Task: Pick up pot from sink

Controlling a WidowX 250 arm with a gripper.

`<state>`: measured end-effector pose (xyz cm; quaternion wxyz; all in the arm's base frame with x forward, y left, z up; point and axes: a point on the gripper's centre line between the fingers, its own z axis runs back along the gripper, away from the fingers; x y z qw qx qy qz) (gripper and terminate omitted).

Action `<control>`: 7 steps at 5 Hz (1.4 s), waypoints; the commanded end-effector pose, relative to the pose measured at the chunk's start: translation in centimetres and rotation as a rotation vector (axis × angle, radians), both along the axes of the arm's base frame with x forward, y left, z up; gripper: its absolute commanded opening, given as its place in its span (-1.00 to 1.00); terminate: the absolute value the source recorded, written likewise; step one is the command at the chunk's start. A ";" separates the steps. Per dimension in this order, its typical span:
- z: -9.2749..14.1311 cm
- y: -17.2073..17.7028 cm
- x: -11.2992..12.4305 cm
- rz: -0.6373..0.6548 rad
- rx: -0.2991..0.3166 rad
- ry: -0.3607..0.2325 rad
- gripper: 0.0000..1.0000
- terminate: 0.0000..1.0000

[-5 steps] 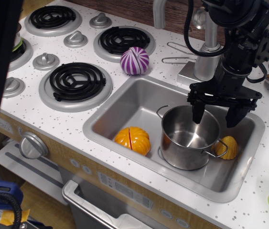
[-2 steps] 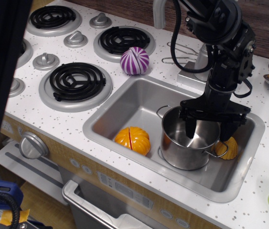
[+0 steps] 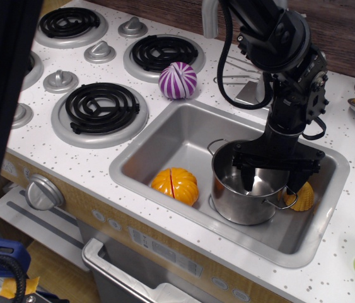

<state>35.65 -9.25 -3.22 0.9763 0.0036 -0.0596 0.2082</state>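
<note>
I see the black arm [image 3: 278,57] reaching down from the top, wrist vertical over the sink [image 3: 164,136]. The pot [image 3: 243,196] sits upright in the sink's right half. My gripper [image 3: 272,180] is spread wide, straddling the pot's right rim, one finger inside, one outside by the yellow toy [image 3: 303,196]. Orange toy [image 3: 174,185] lies left of the pot; purple striped ball [image 3: 177,80] on the counter.
</note>
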 end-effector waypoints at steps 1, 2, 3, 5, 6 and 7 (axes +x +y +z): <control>1.0 -0.9 0.4 0.024 0.030 -0.056 -1.00 -1.00; 1.4 -0.9 0.4 0.016 0.037 -0.053 -1.00 -1.00; 3.4 -0.5 0.4 0.000 0.084 -0.024 -1.00 -1.00; 9.1 1.7 0.2 -0.009 0.146 0.025 -1.00 -1.00; 12.1 2.2 0.9 -0.011 0.162 0.035 -1.00 -1.00; 13.7 1.7 1.4 -0.027 0.191 0.048 -1.00 1.00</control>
